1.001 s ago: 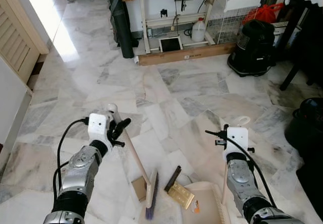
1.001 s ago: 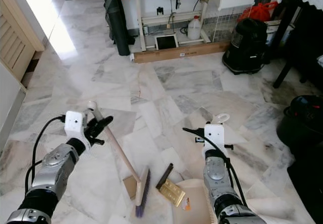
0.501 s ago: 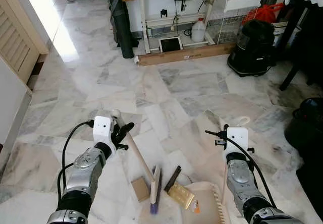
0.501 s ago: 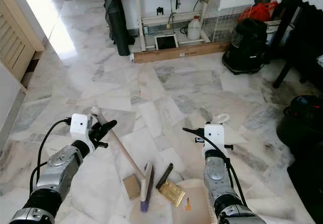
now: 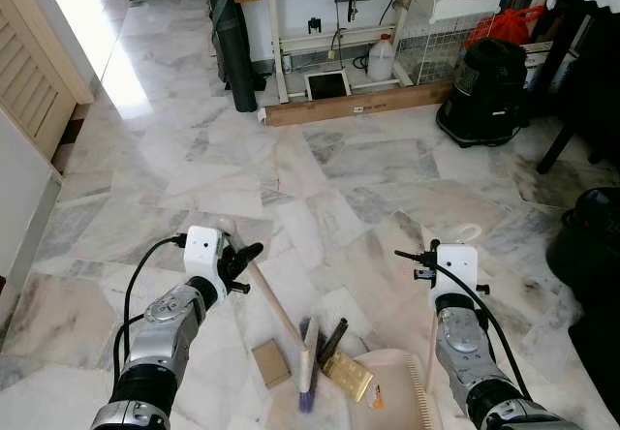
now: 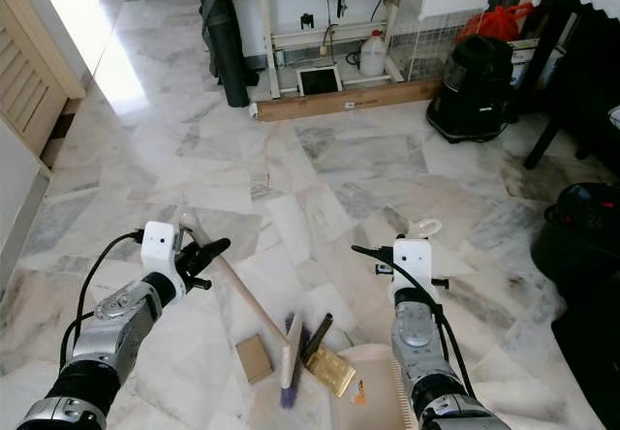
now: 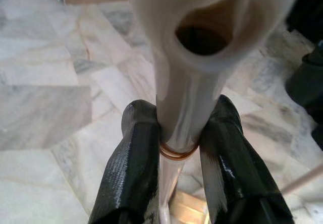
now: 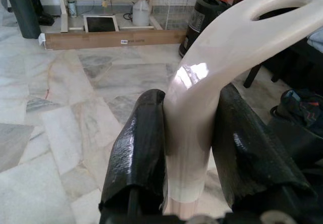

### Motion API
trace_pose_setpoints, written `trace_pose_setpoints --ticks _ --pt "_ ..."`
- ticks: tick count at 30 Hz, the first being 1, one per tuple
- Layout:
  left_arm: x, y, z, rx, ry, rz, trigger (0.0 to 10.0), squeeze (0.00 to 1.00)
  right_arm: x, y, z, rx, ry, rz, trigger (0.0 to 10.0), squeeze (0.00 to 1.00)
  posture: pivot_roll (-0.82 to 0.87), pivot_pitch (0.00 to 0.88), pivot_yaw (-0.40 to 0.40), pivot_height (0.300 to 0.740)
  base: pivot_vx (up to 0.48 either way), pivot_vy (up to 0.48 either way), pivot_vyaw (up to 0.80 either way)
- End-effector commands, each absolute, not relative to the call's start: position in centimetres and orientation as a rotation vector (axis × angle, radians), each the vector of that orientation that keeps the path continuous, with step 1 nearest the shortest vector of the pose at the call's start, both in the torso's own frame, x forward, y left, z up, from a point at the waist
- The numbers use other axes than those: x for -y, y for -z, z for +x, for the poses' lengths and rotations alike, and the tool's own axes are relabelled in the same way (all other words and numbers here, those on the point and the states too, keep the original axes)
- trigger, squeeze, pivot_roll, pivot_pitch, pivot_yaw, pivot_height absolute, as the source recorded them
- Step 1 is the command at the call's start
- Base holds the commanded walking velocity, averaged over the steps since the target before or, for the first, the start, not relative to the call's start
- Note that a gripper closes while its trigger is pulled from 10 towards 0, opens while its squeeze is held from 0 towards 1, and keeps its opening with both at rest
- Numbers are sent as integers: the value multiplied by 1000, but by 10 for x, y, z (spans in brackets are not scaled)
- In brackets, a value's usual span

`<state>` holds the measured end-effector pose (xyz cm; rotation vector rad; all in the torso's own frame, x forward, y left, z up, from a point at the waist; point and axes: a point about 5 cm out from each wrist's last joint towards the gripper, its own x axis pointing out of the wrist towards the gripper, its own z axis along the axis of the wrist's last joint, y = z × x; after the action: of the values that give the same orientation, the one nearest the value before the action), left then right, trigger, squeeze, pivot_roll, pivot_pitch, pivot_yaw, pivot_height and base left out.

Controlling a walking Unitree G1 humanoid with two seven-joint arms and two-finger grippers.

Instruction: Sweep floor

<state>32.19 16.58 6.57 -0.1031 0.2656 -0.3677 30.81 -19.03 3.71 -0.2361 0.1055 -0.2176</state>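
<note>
Marble floor (image 5: 320, 178) lies under me, and nearest, at six o'clock, my dustpan (image 5: 392, 391) already holds a small scrap while a gold packet (image 5: 347, 377) rests on its lip and a brown card (image 5: 271, 363) lies at seven o'clock, unswept. My left gripper (image 5: 238, 257), at nine o'clock, is clamped on the broom (image 5: 308, 357) handle, its bristles just beside the packet; my right gripper (image 8: 189, 133), at three o'clock, is clamped on the dustpan handle (image 8: 212, 62). Farther off at twelve o'clock a table frame (image 5: 339, 52) stands, and I judge the job is partly done.
</note>
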Motion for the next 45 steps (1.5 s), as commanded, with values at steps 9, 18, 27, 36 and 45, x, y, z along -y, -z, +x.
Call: trace_pose_setpoints --ticks 9,18,27,36,45 --pt "-170 -57 321 -371 338 -282 10000 0 188 -25 301 -177 193 -252 10000 0 9 78 63 740 0 0 0" --pt "-175 -73 323 -354 350 -394 10000 0 187 -29 306 -171 188 -249 10000 0 23 61 59 740 0 0 0" --pt "-180 -99 331 -257 311 -422 10000 0 187 -34 311 -160 187 -243 10000 0 32 40 50 740 0 0 0" --pt "-186 -149 339 21 245 -431 10000 0 191 -46 320 -118 216 -174 10000 0 35 17 42 740 0 0 0" --pt "-180 -147 333 25 267 -327 10000 0 198 -59 325 -51 247 -108 10000 0 28 2 36 740 0 0 0"
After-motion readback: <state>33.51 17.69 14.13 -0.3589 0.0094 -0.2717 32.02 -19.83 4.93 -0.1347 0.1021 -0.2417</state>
